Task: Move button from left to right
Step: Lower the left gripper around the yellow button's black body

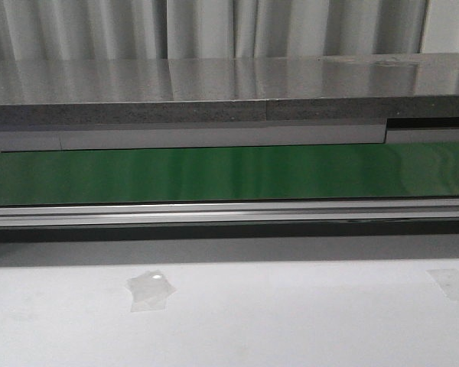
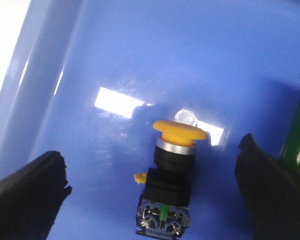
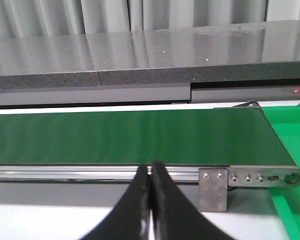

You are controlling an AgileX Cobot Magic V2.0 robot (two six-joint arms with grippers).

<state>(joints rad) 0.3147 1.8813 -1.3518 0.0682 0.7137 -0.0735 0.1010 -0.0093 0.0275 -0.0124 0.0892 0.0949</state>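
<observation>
Left tool spread wide | button between fingers, untouched

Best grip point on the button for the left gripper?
Take the button by its black blocky body, below the wide orange-yellow cap. The open left gripper already straddles it, one finger each side; closing on the body's flat sides looks steadier than on the round cap.

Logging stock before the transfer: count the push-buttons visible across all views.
1. The button lies on the blue tray, between the open left gripper's fingers, touching neither. The front and right wrist views show none; others may sit outside frame.
</observation>
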